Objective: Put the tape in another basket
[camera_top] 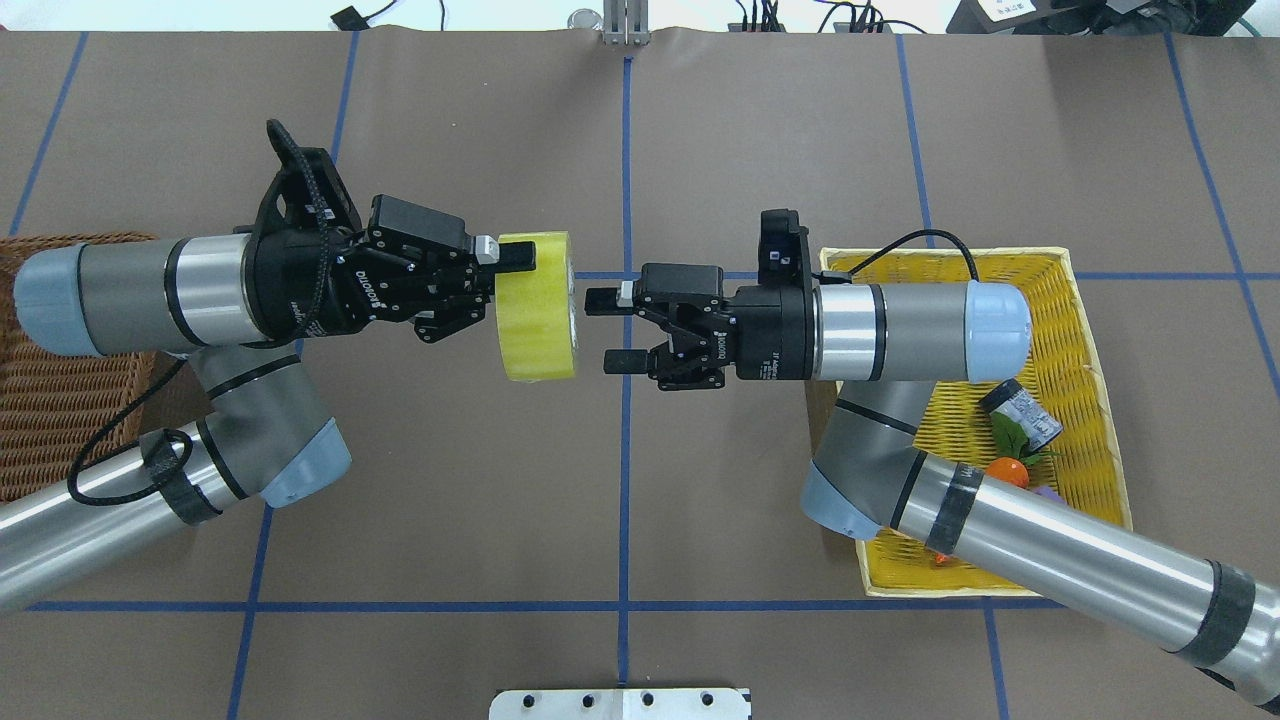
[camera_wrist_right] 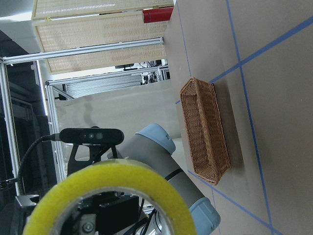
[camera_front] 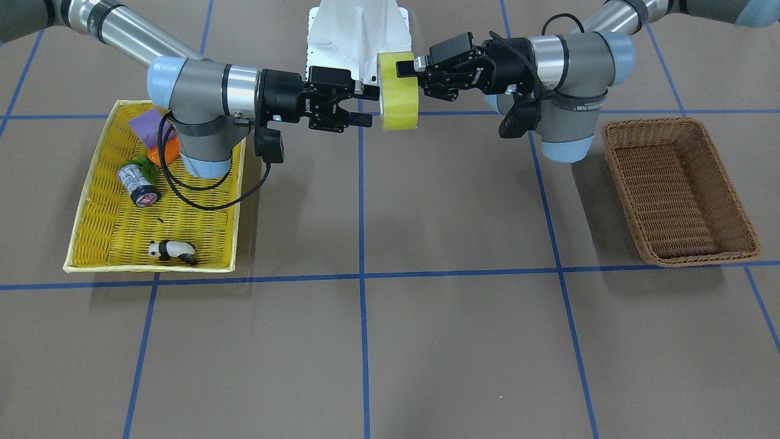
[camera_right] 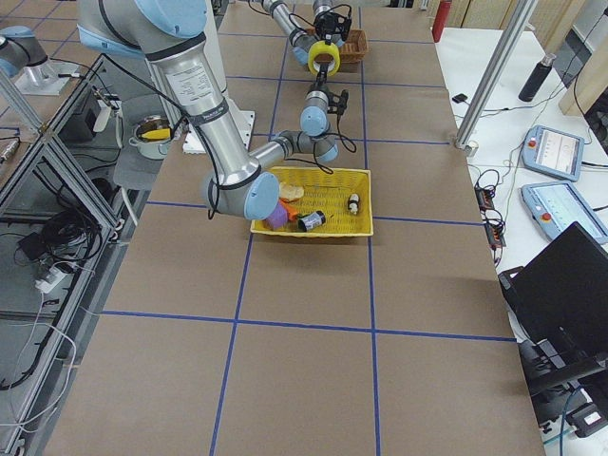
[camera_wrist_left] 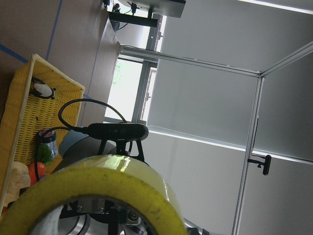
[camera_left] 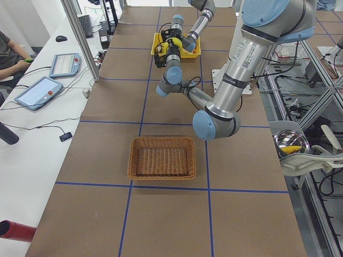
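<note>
The yellow tape [camera_top: 537, 306] hangs in the air over the table's middle, held on edge. My left gripper [camera_top: 515, 268] is shut on its rim, one finger outside the ring and one inside; it also shows in the front view [camera_front: 407, 72]. My right gripper [camera_top: 608, 330] is open and empty, facing the tape's other side with a small gap to it. The tape fills the bottom of both wrist views [camera_wrist_left: 107, 191] [camera_wrist_right: 112, 188]. The brown wicker basket [camera_front: 676, 183] stands empty at the table's left end, under my left arm [camera_top: 60, 400].
A shallow yellow tray [camera_front: 122, 225] lies under my right arm. It holds a silver cylinder [camera_front: 138, 185], a panda figure [camera_front: 172, 250], a purple block [camera_front: 152, 125] and an orange item [camera_front: 166, 149]. Blue tape lines grid the brown table.
</note>
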Controlling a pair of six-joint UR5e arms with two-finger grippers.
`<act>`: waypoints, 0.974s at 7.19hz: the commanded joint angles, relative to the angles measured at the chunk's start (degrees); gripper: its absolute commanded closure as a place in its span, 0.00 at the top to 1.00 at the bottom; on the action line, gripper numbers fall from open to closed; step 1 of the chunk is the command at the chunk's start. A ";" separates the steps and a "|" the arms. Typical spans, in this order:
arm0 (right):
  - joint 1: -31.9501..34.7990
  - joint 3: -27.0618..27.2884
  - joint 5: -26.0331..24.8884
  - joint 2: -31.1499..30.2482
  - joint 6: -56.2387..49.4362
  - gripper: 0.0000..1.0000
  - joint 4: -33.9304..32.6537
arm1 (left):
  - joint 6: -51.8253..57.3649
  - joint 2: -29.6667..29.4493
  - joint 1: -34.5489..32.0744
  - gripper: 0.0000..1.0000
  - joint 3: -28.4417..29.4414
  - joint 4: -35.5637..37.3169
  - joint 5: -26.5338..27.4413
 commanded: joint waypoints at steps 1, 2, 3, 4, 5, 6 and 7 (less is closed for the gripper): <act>0.81 0.40 -0.07 -2.26 -1.73 0.99 0.70 | 0.92 6.42 -3.01 0.00 -2.84 -0.07 0.00; 1.25 0.05 -0.07 -3.15 -6.27 0.99 0.61 | 1.01 10.98 -7.30 0.00 -3.12 0.02 -0.43; 1.26 0.05 -0.07 -4.55 -11.88 0.99 0.44 | 1.10 14.07 -11.61 0.00 -3.82 0.54 -0.79; 1.43 0.05 0.02 -6.04 -16.29 0.99 0.35 | 1.27 14.71 -17.91 0.00 -3.48 4.37 -7.66; 2.13 0.22 0.02 -6.67 -19.03 0.99 -0.17 | 7.28 15.50 -25.72 0.00 -3.74 11.46 -19.04; 3.27 0.22 0.37 -7.89 -20.62 0.99 -0.35 | 12.13 18.99 -30.32 0.00 -3.82 16.14 -22.46; 4.15 0.22 0.54 -8.86 -22.55 0.99 -0.44 | 19.40 20.76 -32.02 0.00 -3.91 22.89 -23.89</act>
